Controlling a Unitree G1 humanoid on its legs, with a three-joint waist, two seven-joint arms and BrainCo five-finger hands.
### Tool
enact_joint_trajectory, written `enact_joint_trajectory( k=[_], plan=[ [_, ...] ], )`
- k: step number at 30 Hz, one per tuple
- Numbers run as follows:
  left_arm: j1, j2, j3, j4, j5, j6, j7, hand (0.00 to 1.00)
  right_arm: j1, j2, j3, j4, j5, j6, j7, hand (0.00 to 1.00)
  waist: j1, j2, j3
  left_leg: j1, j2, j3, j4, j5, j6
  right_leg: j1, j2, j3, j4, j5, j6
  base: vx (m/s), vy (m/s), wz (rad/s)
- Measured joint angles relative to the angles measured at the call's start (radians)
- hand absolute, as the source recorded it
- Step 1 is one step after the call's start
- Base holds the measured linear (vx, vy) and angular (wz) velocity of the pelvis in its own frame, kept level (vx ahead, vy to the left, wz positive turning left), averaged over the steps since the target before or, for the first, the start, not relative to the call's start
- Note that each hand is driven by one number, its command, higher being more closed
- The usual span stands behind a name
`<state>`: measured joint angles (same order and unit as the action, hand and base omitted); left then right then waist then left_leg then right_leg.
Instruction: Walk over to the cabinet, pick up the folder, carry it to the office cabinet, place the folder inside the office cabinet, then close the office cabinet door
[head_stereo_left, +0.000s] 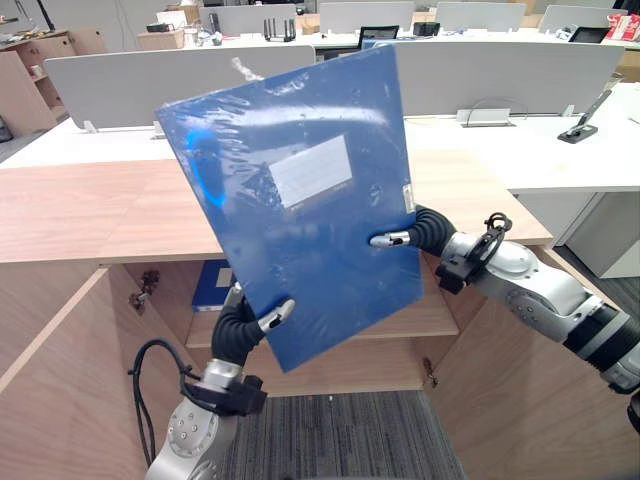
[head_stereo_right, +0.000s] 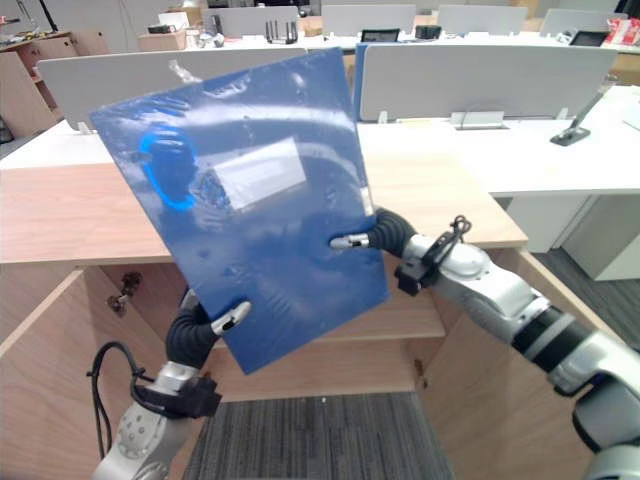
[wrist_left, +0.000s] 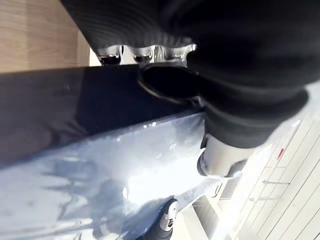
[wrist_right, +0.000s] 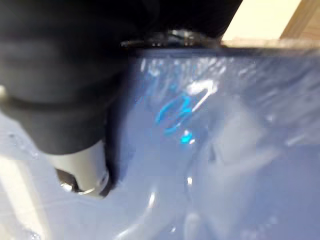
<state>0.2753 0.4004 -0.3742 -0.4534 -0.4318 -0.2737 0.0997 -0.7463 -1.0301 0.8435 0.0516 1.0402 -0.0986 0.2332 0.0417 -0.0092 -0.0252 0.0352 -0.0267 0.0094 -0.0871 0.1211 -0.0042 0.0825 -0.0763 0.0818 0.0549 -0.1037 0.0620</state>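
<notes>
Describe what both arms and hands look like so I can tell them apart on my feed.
The left arm and right arm are silver-grey rounded segments, each with a black bracket near the wrist; the right also shows black bands higher up. Dark ribbed covers wrap both wrists. The left hand and right hand have silver thumbs.

I see the blue folder (head_stereo_left: 300, 200), film-wrapped and white-labelled, raised clear of all surfaces, tilted, broad face toward me. It hangs before the wooden office cabinet (head_stereo_left: 80, 215), which stands open.
</notes>
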Motion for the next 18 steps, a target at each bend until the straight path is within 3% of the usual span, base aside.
enact_joint_trajectory(
  k=[4, 7, 11, 14, 15, 18],
  plan=[
    [-0.066, 0.018, -0.074, 0.159, -0.124, -0.01, -0.082, 0.0, 0.058, -0.017, -0.028, -0.001, -0.013, 0.001, -0.001, 1.0, 0.006, -0.001, 0.0, -0.003, 0.003, 0.0, 0.0, 0.0, 0.0, -0.002, 0.0, 0.0, -0.001, 0.0, 0.0, 0.0, 0.0, 0.0],
    [-0.106, 0.023, -0.148, 0.33, -0.185, 0.013, -0.174, 0.0, 0.099, -0.023, -0.029, -0.003, -0.048, 0.013, -0.002, 1.0, 0.003, -0.004, -0.003, -0.022, 0.009, 0.004, 0.0, 0.0, 0.001, -0.02, 0.002, 0.003, -0.008, 0.005, -0.001, 0.0, -0.003, -0.04],
    [-0.119, -0.045, -0.182, 0.532, -0.206, 0.044, -0.233, 0.0, 0.139, -0.016, -0.061, -0.003, -0.084, 0.031, -0.007, 1.0, -0.007, -0.007, -0.001, -0.021, 0.013, 0.011, 0.0, 0.0, 0.001, -0.021, 0.004, 0.009, -0.013, 0.009, -0.001, 0.02, -0.005, -0.07],
    [-0.139, -0.135, -0.167, 0.806, -0.206, 0.088, -0.248, 0.0, 0.205, 0.036, -0.261, -0.022, -0.123, 0.03, -0.019, 1.0, -0.015, -0.009, 0.0, -0.021, 0.017, 0.02, -0.001, -0.002, -0.002, -0.027, 0.01, 0.018, -0.012, 0.011, -0.004, 0.0, -0.01, -0.13],
    [-0.141, -0.187, -0.116, 0.987, -0.199, 0.127, -0.244, 0.0, 0.237, 0.084, -0.38, -0.083, -0.122, 0.016, -0.023, 1.0, -0.026, -0.01, 0.001, -0.018, 0.021, 0.034, -0.001, -0.006, -0.008, -0.03, 0.014, 0.032, -0.012, 0.012, -0.007, -0.01, -0.002, -0.24],
    [-0.133, -0.247, 0.005, 1.244, -0.176, 0.18, -0.222, 0.0, 0.284, 0.192, -0.546, -0.209, -0.208, -0.056, -0.041, 1.0, -0.059, -0.013, 0.004, -0.015, 0.031, 0.042, -0.001, -0.01, -0.011, -0.031, 0.02, 0.041, -0.014, 0.013, -0.008, 0.0, -0.012, -0.13]
  ],
)
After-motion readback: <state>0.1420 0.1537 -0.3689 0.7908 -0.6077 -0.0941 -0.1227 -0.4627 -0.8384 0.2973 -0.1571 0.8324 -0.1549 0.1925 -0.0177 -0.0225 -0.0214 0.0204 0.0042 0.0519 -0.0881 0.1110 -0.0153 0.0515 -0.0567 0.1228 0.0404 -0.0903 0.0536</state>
